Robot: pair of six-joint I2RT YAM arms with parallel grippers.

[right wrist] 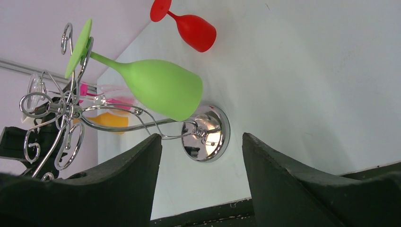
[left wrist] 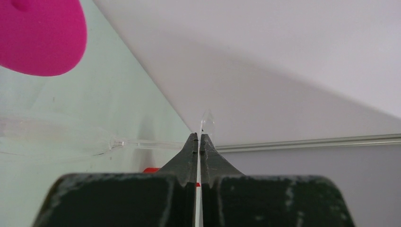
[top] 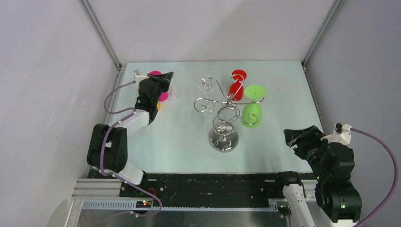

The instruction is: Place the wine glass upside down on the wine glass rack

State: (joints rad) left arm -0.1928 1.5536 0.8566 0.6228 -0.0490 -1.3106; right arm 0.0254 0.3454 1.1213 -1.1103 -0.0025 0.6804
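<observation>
One clear wine glass (left wrist: 56, 137) has its stem pinched in the left claw (left wrist: 198, 137).

Top view: the left gripper (top: 166, 77) covers most of a pink glass (top: 163, 97) and an orange glass (top: 159, 107); the clear wine glass (top: 176, 90) beside it is too faint to outline. Left wrist view: the pink foot (left wrist: 38, 33) is cut by the upper left corner; the wine glass bowl is blurred; its stem vanishes between the closed left fingers (left wrist: 189, 151); a red scrap (left wrist: 151, 169) behind them cannot be identified. Right wrist view: the right fingers (right wrist: 118, 189) mask part of the wine glass rack (right wrist: 66, 111); the green glass (right wrist: 161, 90) hides little of the pink and orange glasses.
</observation>
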